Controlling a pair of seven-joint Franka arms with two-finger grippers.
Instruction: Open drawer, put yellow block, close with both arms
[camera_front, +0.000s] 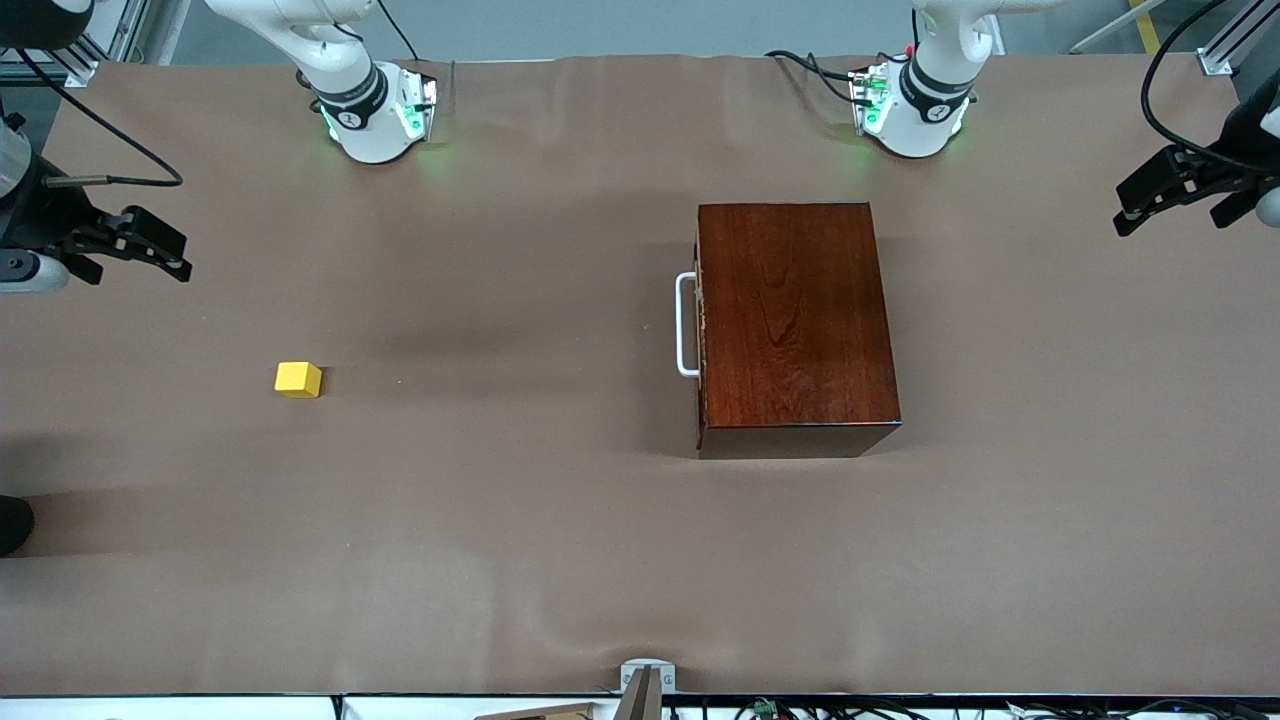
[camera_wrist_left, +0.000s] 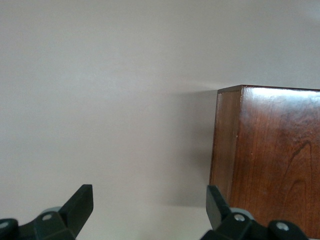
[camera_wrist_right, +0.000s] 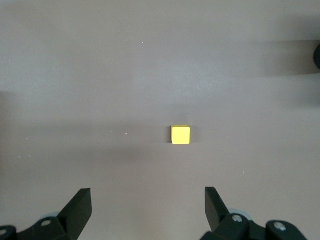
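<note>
While your right gripper (camera_front: 165, 252) hangs wide-jawed and empty over the right arm's end of the table (camera_front: 520, 540), the yellow block (camera_front: 298, 379) lies well apart from it, lower on the cloth and toward the middle. Your left gripper (camera_front: 1150, 195) hovers over the left arm's end, fingers (camera_wrist_left: 80, 205) spread wide, holding nothing; the dark box (camera_front: 795, 320) stands apart from it toward the middle. Block: small matte cube, crisp edges. Box: glossy mahogany, visible grain, squared corners. Drawer (camera_front: 699, 330) sits shut, its white U-shaped handle (camera_front: 684, 325) facing the block. Table cover: brown, dull, slightly rippled.
</note>
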